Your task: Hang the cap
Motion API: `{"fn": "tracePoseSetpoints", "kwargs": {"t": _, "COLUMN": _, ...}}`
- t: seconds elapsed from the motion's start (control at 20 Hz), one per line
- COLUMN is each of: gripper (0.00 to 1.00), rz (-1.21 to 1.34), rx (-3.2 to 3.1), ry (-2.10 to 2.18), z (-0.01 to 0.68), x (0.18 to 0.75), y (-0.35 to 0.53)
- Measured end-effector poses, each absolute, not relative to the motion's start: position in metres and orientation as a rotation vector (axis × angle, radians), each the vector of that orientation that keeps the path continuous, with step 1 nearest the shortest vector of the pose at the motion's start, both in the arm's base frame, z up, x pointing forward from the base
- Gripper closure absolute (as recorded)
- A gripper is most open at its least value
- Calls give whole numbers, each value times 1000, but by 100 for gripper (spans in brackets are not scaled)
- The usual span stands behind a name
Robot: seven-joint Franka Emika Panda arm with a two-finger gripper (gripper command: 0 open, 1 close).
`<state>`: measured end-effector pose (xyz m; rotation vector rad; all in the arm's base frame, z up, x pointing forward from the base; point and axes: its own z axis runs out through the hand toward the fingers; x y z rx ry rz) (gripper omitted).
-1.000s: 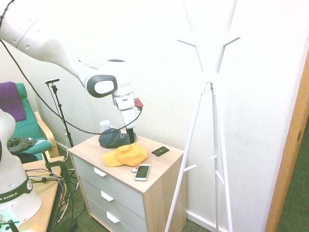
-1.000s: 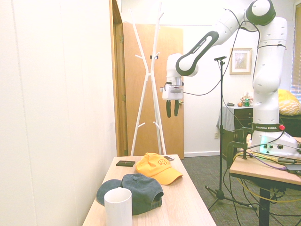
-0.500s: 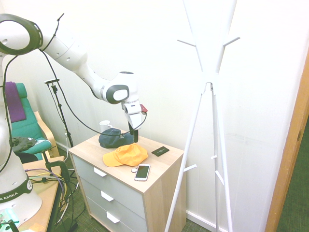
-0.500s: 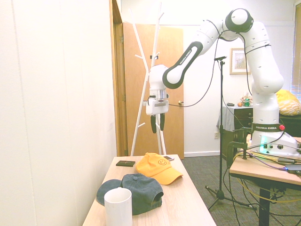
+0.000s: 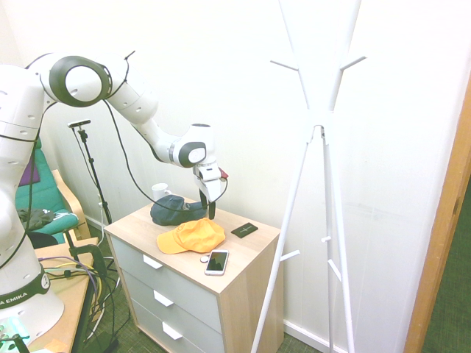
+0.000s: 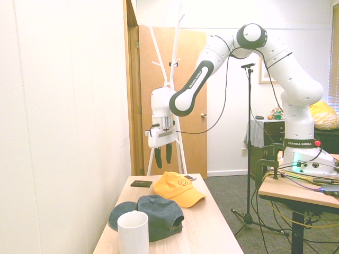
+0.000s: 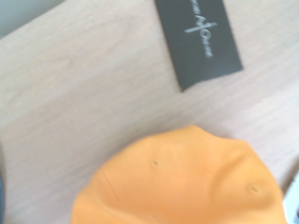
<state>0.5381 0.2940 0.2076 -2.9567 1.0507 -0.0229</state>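
Pale walls (image 5: pixel 250 95) back the light wood-topped chest of drawers (image 5: pixel 132 223), and I have the claw (image 6: pixel 163 155) hanging above it with its two dark fingers apart and nothing between them. The bright orange-yellow fabric baseball cap (image 5: pixel 193 236) sits on the wooden top, below the claw and a little to its drawer-front side, as I judge it. Its rounded crown is the part nearer the claw; the curved brim points away, toward the arm's base, so the long axis runs from wall side to base side. That offset matters most to me: I think the claw needs to shift over the crown before going down, or it may only brush the fabric.

Beside the orange cap, the dark navy-blue cap (image 6: pixel 158 216) lies close enough that a wide finger could catch it. The flat black card with pale lettering (image 7: pixel 201 44) rests on the wall side, and the white phone (image 5: pixel 216 262) is on the crown's other side. Past the card from the claw stands the white coat rack with pegs (image 5: pixel 321 121); once I have a firm pinch, I'd expect to lift and carry the cap that way.
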Motion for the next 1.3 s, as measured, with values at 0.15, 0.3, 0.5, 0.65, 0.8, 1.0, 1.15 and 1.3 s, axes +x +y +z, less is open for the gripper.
{"fn": "tracePoseSetpoints", "kwargs": {"t": 0.15, "gripper": 0, "rz": -23, "rx": -2966, "ry": 1052, "z": 191, "x": 546, "y": 305}}
{"fn": "tracePoseSetpoints", "kwargs": {"t": 0.3, "gripper": 0, "rz": -12, "rx": -2976, "ry": 1064, "z": 180, "x": 552, "y": 305}}
{"fn": "tracePoseSetpoints", "kwargs": {"t": 0.5, "gripper": 100, "rz": 7, "rx": -2990, "ry": 1071, "z": 174, "x": 551, "y": 304}}
{"fn": "tracePoseSetpoints", "kwargs": {"t": 0.65, "gripper": 100, "rz": 11, "rx": -2997, "ry": 1070, "z": 174, "x": 550, "y": 305}}
{"fn": "tracePoseSetpoints", "kwargs": {"t": 0.8, "gripper": 100, "rz": 13, "rx": -3008, "ry": 1073, "z": 173, "x": 549, "y": 305}}
{"fn": "tracePoseSetpoints", "kwargs": {"t": 1.0, "gripper": 100, "rz": 4, "rx": -3020, "ry": 1078, "z": 172, "x": 546, "y": 309}}
{"fn": "tracePoseSetpoints", "kwargs": {"t": 1.15, "gripper": 100, "rz": -4, "rx": -3033, "ry": 1085, "z": 169, "x": 541, "y": 311}}
{"fn": "tracePoseSetpoints", "kwargs": {"t": 1.3, "gripper": 100, "rz": 1, "rx": -3041, "ry": 1092, "z": 165, "x": 537, "y": 311}}
